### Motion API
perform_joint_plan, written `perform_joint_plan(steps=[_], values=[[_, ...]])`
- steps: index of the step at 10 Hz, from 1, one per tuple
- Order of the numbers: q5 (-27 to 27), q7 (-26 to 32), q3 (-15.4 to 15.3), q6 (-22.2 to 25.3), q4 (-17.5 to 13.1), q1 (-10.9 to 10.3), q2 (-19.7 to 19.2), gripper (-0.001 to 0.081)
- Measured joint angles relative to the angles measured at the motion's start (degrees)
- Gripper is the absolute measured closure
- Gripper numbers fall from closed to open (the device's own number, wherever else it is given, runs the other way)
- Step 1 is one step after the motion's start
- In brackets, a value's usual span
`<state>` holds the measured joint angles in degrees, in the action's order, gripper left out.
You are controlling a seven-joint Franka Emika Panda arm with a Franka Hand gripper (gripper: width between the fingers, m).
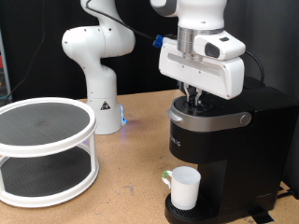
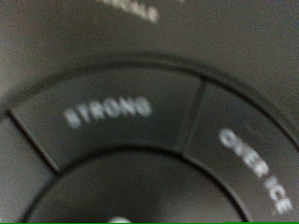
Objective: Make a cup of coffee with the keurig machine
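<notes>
The black keurig machine (image 1: 220,149) stands at the exterior view's right, its silver-grey lid handle closed. The white cup (image 1: 184,188) stands on the round drip tray under the spout, handle to the left. My gripper (image 1: 195,98) points straight down and its fingertips are at the machine's top button panel. The wrist view is filled by that panel at very close range: a button marked STRONG (image 2: 107,112) and one marked OVER ICE (image 2: 254,168). The fingers do not show there.
A white two-tier round rack (image 1: 45,149) with dark mesh shelves stands at the exterior view's left. The arm's white base (image 1: 101,103) is behind it on the wooden table (image 1: 131,177).
</notes>
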<state>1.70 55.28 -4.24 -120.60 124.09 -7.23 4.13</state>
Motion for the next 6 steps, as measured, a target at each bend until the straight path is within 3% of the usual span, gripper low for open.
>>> perform_joint_plan(steps=[2, 5, 6], values=[[2.60, 1.29, 0.13, -1.64, 2.03, 0.00, 1.88, 0.0805], [4.81, 1.56, 0.52, -2.01, 2.19, 0.00, 4.51, 0.0805], [2.35, 2.33, 0.50, 0.96, 1.48, 0.00, 5.16, 0.0805]])
